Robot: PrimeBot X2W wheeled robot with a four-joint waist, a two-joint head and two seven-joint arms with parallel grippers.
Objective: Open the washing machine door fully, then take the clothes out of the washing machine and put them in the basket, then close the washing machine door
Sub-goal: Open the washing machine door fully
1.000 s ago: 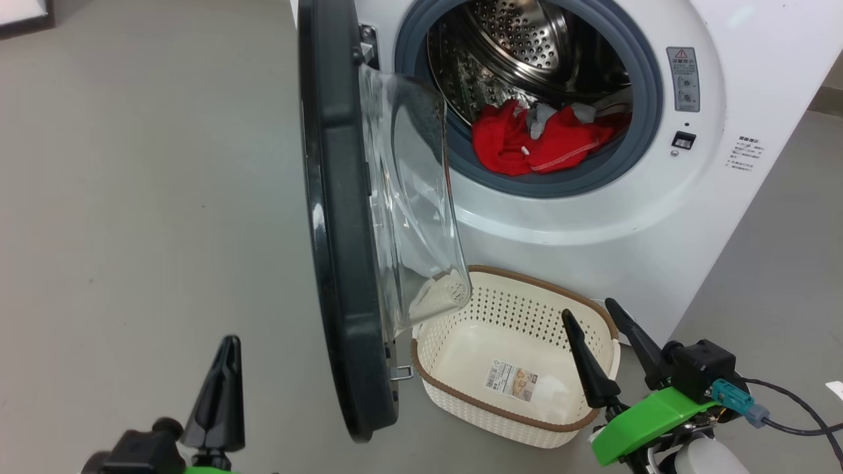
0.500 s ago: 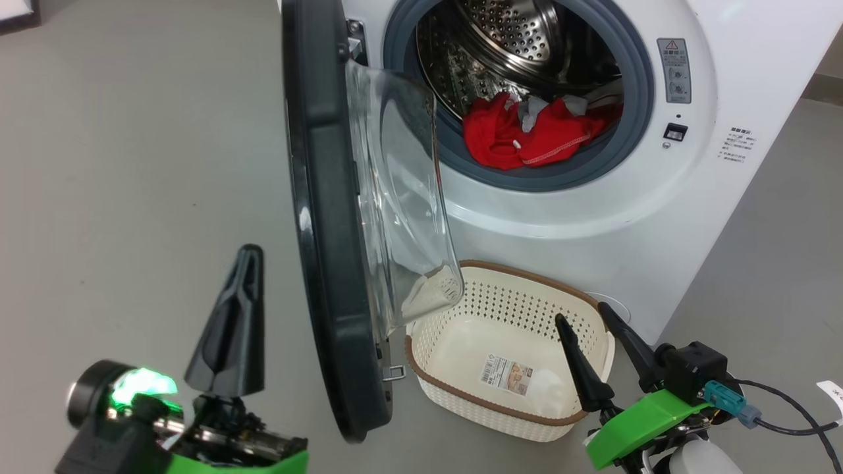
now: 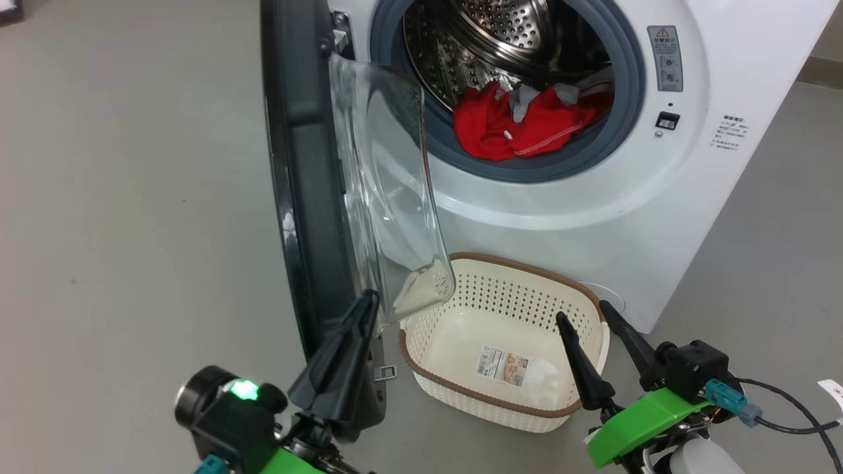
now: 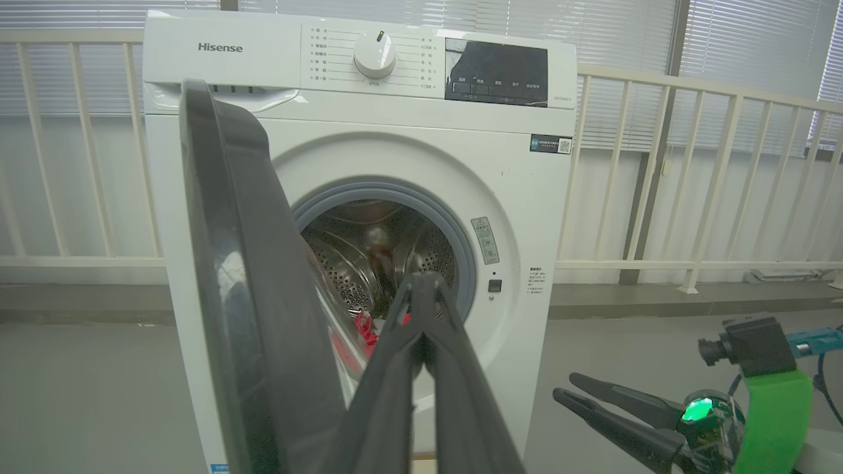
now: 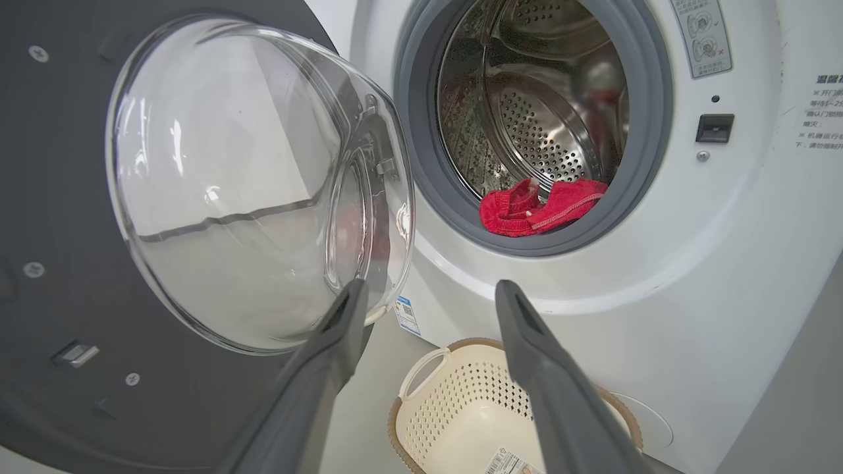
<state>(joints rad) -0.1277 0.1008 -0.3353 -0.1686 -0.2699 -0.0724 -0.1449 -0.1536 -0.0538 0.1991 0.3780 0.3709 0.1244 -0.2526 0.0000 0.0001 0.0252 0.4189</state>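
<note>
The big white front-loading washing machine (image 3: 658, 210) stands close in front. Its round black-rimmed, glass-bowled door (image 3: 296, 164) juts out at the left. A cream perforated plastic basket (image 3: 514, 296) sits just before the machine. Bright red clothes (image 3: 487, 128) lie in the drum's mouth. The left gripper (image 3: 369, 299), fingers pressed together, is beside the door's near edge. The right gripper (image 3: 584, 313) is spread by the basket.

This looks like a bare lab or test hall: the big white boxy front-loading washing machine (image 4: 421, 151) stands free on smooth grey floor (image 3: 132, 197), with a white slatted railing (image 4: 79, 36) and closed window blinds (image 4: 619, 26) behind it.
</note>
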